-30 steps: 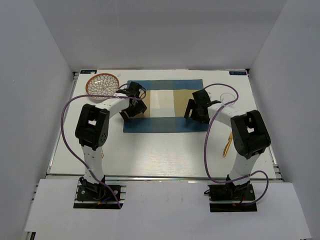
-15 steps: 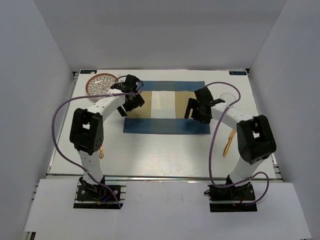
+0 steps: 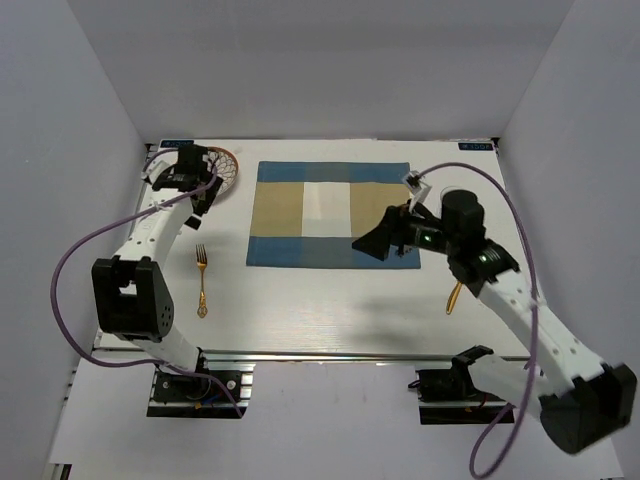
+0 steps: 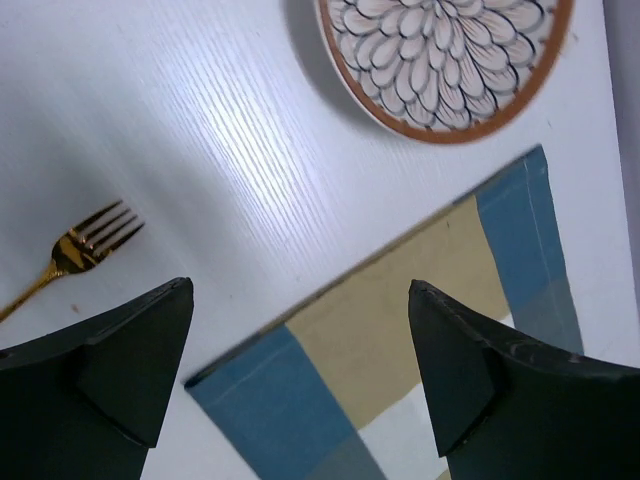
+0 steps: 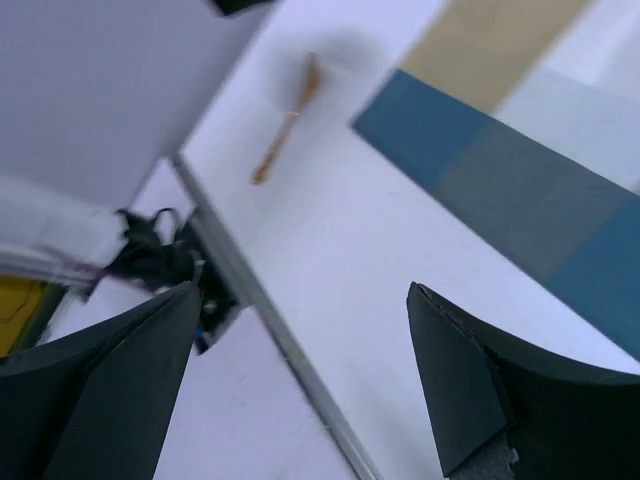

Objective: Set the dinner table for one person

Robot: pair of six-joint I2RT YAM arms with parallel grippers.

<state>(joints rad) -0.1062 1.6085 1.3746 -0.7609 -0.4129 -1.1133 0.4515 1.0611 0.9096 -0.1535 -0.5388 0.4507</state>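
Observation:
On the white dinner table (image 3: 320, 300) a blue-and-tan placemat (image 3: 330, 213) lies flat at the middle. The patterned plate (image 3: 228, 165) sits at the back left, and the left wrist view shows it too (image 4: 445, 60). A gold fork (image 3: 202, 280) lies left of the placemat. At the right lies a gold utensil (image 3: 454, 297). My left gripper (image 3: 200, 190) hovers open beside the plate, nothing between its fingers (image 4: 120, 370). My right gripper (image 3: 367, 245) hangs open over the placemat's front right part, pointing left, and it too holds nothing.
The metal rail (image 5: 270, 320) runs along the table's front edge, with the left arm's base (image 5: 150, 260) beyond it. White walls close in the table on three sides. Purple cables loop from both arms.
The left arm has swung left off the placemat to beside the plate, uncovering the fork. The right arm has drawn back and risen, its gripper now over the placemat's front right.

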